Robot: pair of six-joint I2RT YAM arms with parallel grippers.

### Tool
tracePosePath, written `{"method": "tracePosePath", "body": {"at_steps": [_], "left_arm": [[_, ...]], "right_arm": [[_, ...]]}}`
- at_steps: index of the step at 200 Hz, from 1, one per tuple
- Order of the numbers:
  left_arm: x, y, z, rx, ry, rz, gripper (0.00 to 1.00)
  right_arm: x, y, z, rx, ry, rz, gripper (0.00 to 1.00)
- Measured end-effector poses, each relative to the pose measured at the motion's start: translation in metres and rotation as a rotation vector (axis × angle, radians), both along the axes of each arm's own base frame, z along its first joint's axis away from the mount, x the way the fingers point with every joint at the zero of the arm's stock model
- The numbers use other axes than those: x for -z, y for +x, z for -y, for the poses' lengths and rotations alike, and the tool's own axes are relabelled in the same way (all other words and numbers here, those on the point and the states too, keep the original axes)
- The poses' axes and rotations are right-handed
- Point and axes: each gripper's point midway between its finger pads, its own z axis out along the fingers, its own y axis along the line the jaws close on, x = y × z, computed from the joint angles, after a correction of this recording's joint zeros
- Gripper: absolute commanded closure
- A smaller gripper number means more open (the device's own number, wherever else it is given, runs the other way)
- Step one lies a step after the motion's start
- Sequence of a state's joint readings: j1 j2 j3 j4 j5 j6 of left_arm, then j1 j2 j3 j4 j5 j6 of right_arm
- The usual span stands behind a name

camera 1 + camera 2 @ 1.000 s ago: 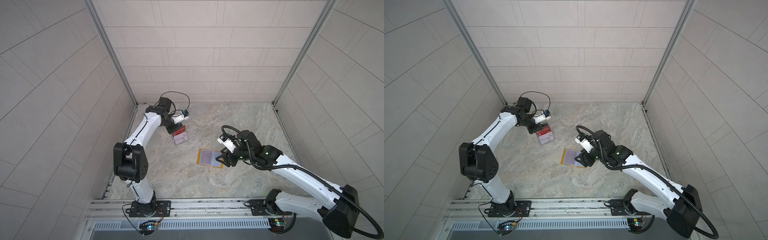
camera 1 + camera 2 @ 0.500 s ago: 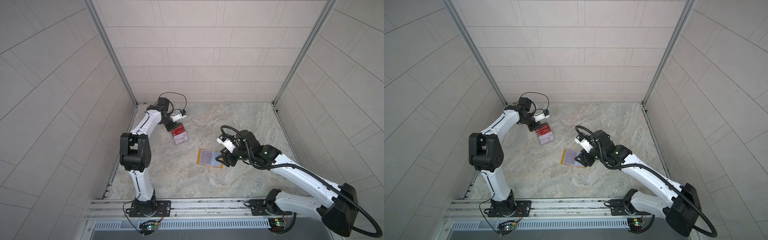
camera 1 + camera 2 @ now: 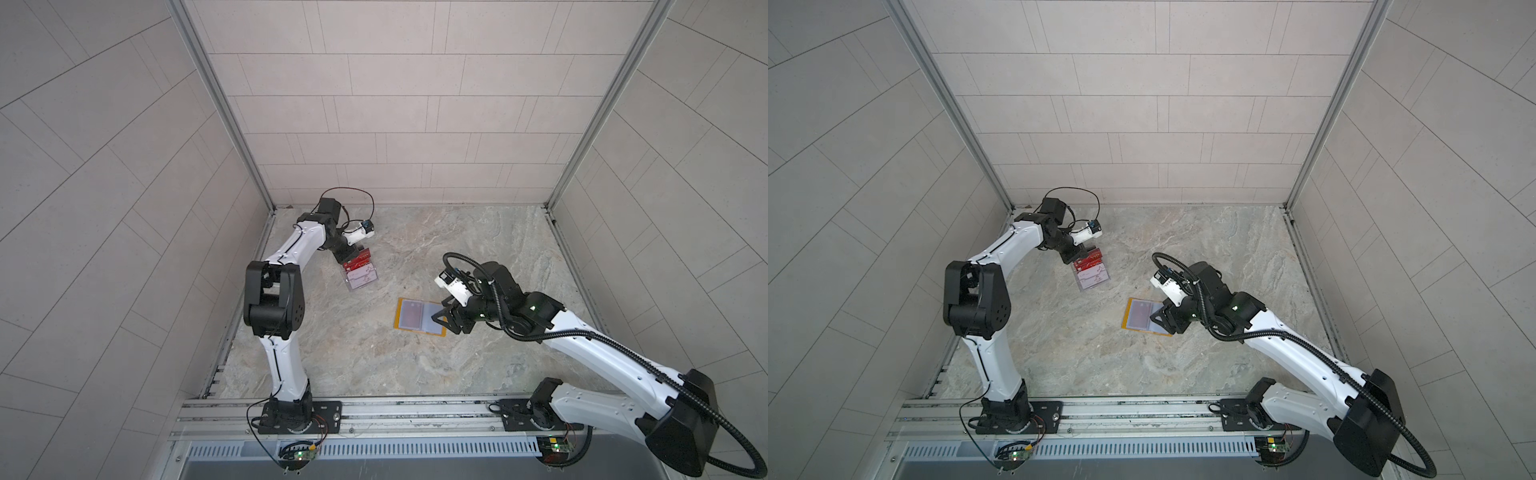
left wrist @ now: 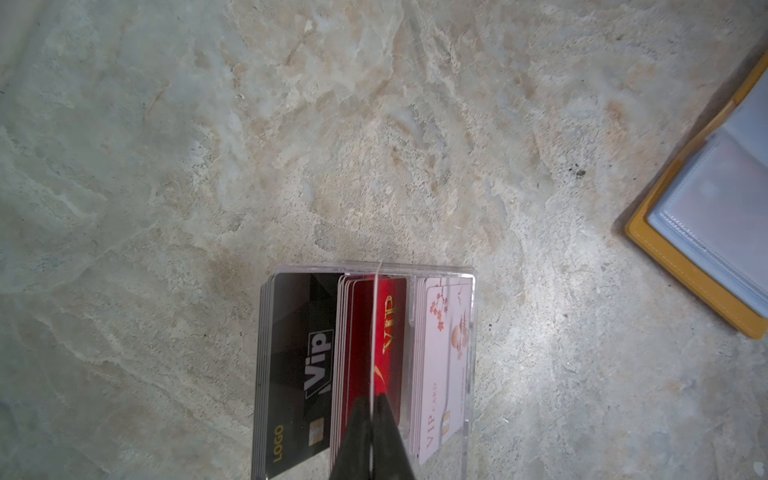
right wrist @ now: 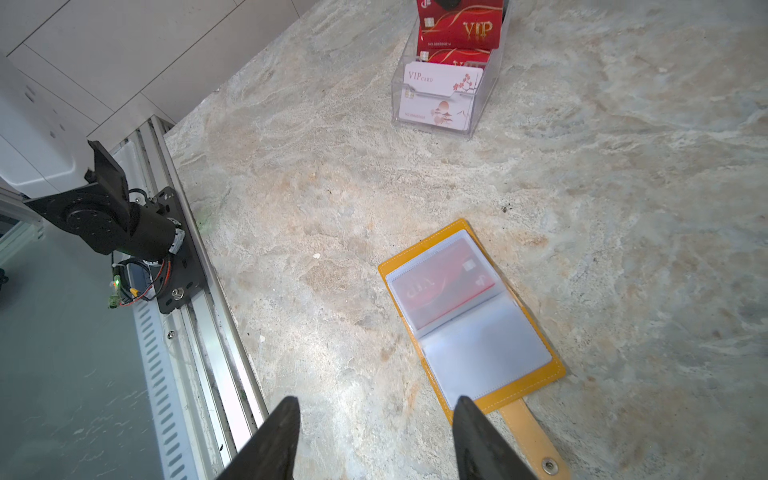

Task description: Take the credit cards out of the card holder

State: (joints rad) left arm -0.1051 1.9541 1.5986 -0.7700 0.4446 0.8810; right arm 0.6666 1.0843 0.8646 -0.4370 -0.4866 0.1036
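Observation:
The card holder [image 3: 419,319] [image 3: 1144,316] lies open on the marble floor, a mustard-yellow wallet with clear sleeves. Its far sleeve holds a red credit card [image 5: 444,278], and the near sleeve looks empty. My right gripper [image 5: 376,401] [image 3: 442,322] hangs open over the holder's strap end with nothing between its fingers. My left gripper [image 4: 371,401] [image 3: 351,257] is shut on another red credit card [image 5: 457,25] [image 4: 375,332]. It holds this card upright over the middle tier of the clear box.
The clear acrylic box [image 3: 362,278] [image 3: 1094,277] holds black Vip cards [image 4: 299,365], red cards and pale pink cards [image 4: 444,365] in its tiers. Aluminium rails [image 5: 199,332] run along the front edge. Tiled walls enclose the other sides.
The left arm's elbow has swung in and up while its gripper stayed over the box with the red card. The right arm and the card holder have not moved.

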Motion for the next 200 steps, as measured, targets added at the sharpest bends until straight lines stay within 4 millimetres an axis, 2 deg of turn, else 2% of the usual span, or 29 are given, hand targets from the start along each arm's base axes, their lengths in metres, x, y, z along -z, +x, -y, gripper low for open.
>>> {"method": "tracePosePath", "body": {"at_steps": [115,200], "left_arm": [[0.005,-0.002,-0.001,0.008,0.004,-0.014,1.0],[0.006,-0.011,-0.005,0.021,0.018,-0.045,1.0]], "right_arm": [[0.0,0.001,0.0,0.004,0.0,0.007,0.39],[0.0,0.001,0.0,0.004,0.001,0.007,0.39]]}}
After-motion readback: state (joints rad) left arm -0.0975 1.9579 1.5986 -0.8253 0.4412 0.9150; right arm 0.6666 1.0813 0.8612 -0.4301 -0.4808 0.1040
